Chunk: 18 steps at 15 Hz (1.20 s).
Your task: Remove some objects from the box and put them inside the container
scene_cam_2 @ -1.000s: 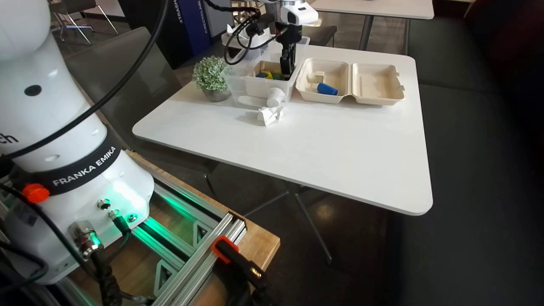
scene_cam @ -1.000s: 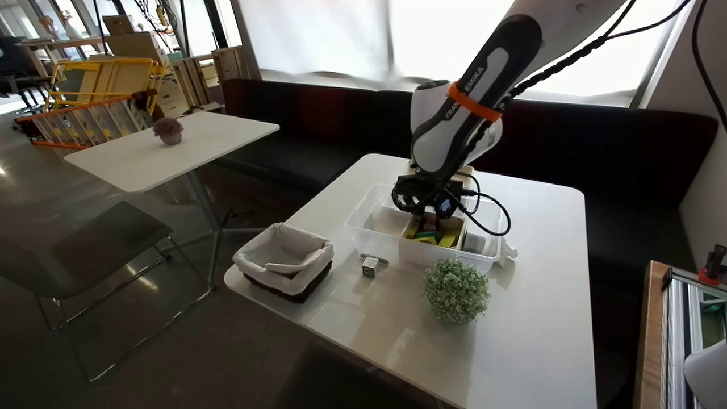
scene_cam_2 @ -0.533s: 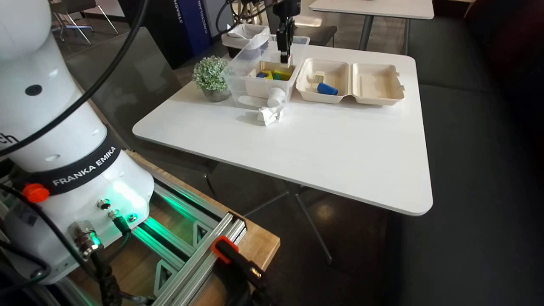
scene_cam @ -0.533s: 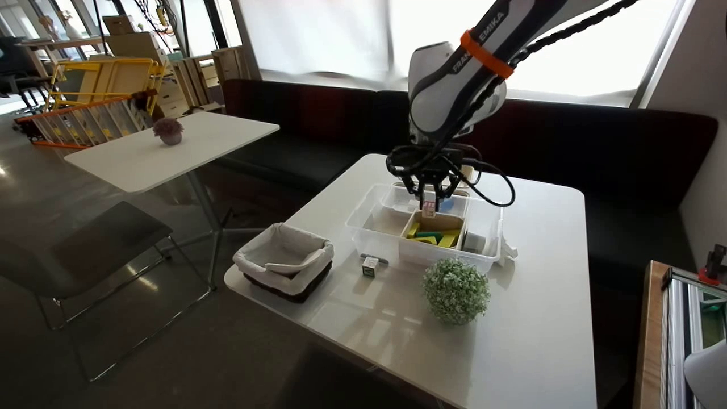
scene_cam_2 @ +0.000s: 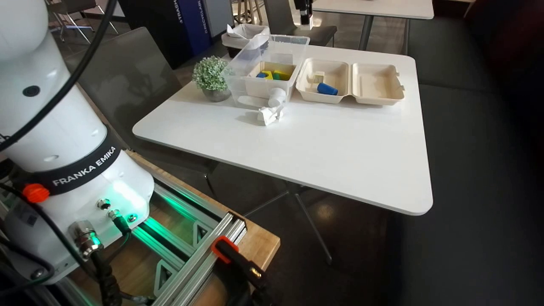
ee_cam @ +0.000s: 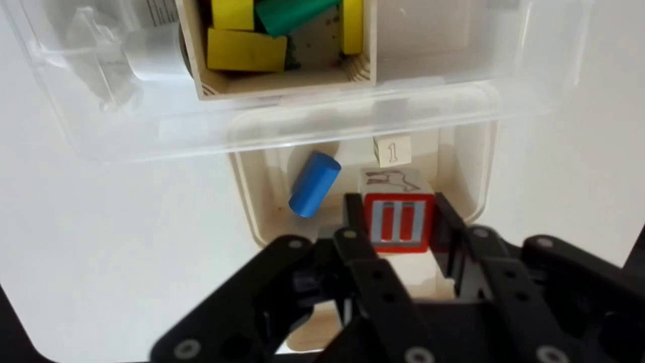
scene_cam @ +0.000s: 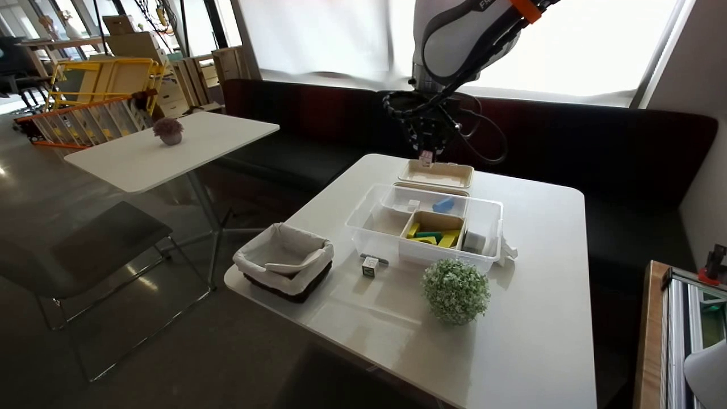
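My gripper [ee_cam: 398, 219] is shut on a block [ee_cam: 399, 222] with a red frame and a drawn animal. It holds the block high above the open beige clamshell container [ee_cam: 274, 224]. The gripper [scene_cam: 429, 154] also shows in an exterior view. The small beige box [ee_cam: 302, 86] stands inside a clear plastic bin [ee_cam: 126, 146]. It holds several yellow pieces [ee_cam: 247, 49] and a green piece [ee_cam: 292, 15]. The clamshell [scene_cam_2: 376, 83] beside the bin holds a blue cylinder [ee_cam: 315, 184] and a small pale cube [ee_cam: 395, 151]. The block's far sides are hidden.
A round leafy plant [scene_cam: 456, 291] stands by the bin. A lined basket [scene_cam: 284, 258] sits at the table's corner. A small cube [scene_cam: 370, 266] lies on the table. A white cup [scene_cam_2: 276, 97] is in the bin, and crumpled paper [scene_cam_2: 270, 114] lies beside it.
My gripper has risen out of the small beige box with the block. It has moved up and across, away from the box to above the clamshell.
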Each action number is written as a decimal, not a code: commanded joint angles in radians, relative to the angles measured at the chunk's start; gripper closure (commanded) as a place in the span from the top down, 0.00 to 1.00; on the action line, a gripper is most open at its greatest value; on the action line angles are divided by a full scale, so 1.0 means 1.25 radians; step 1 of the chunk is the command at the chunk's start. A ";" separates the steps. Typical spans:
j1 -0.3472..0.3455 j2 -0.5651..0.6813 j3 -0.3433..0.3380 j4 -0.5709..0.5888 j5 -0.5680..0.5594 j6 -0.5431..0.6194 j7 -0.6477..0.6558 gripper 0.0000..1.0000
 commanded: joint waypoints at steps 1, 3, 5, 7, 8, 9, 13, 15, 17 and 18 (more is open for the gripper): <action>-0.013 0.049 0.005 0.051 -0.077 0.005 0.071 0.09; -0.018 0.079 0.003 0.071 -0.092 0.009 0.080 0.09; -0.021 0.107 0.003 0.088 -0.093 0.018 0.075 0.09; -0.022 0.131 0.002 0.103 -0.083 0.016 0.065 0.61; -0.022 0.139 0.000 0.109 -0.082 0.013 0.064 0.67; -0.018 0.137 -0.004 0.110 -0.089 0.010 0.071 0.73; -0.007 0.104 -0.015 0.096 -0.114 -0.021 0.083 1.00; -0.013 0.073 -0.006 0.079 -0.096 -0.067 0.068 1.00; -0.016 0.040 0.004 0.061 -0.099 -0.124 0.043 1.00; -0.029 0.019 0.026 0.046 -0.077 -0.146 -0.048 1.00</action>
